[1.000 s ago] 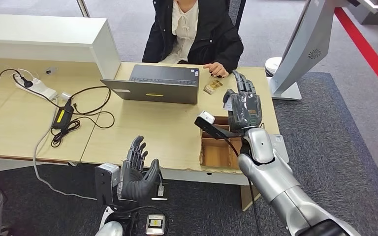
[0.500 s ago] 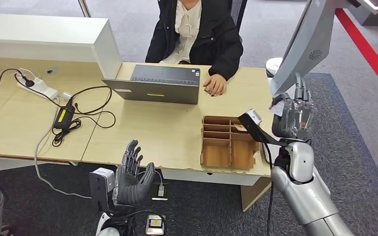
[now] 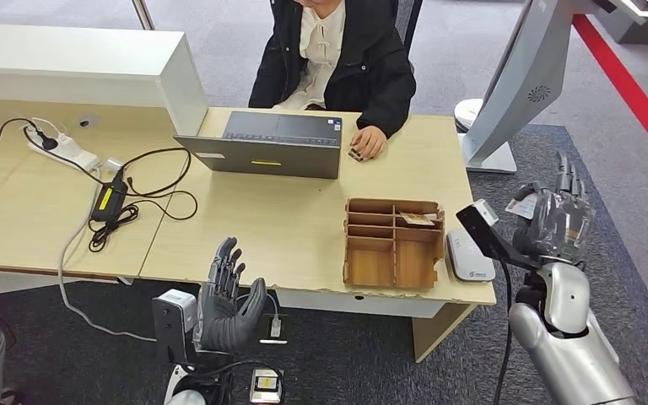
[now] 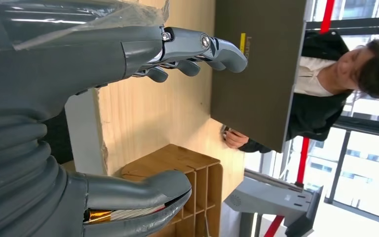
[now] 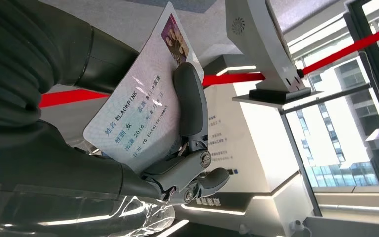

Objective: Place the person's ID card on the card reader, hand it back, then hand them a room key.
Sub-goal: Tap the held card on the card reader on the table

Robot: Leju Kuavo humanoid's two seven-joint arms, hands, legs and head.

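My right hand is raised off the table's right end and pinches the white ID card, whose edge shows at the hand. The white card reader lies flat on the table's right front corner, just left of that hand and lower. A wooden compartment box with a brownish card in a back slot stands beside the reader. The person sits behind the laptop with one hand resting on the table. My left hand hovers open above table height, just in front of the table's front edge, fingers spread.
An open grey laptop stands mid-table. A power strip, adapter and cables lie at the left. A white raised counter runs along the back left. A large grey stand rises at the right rear.
My right hand has swung from over the table near the person out to the right past the table's end, carrying the card. The person's hand now covers the small item by the laptop.
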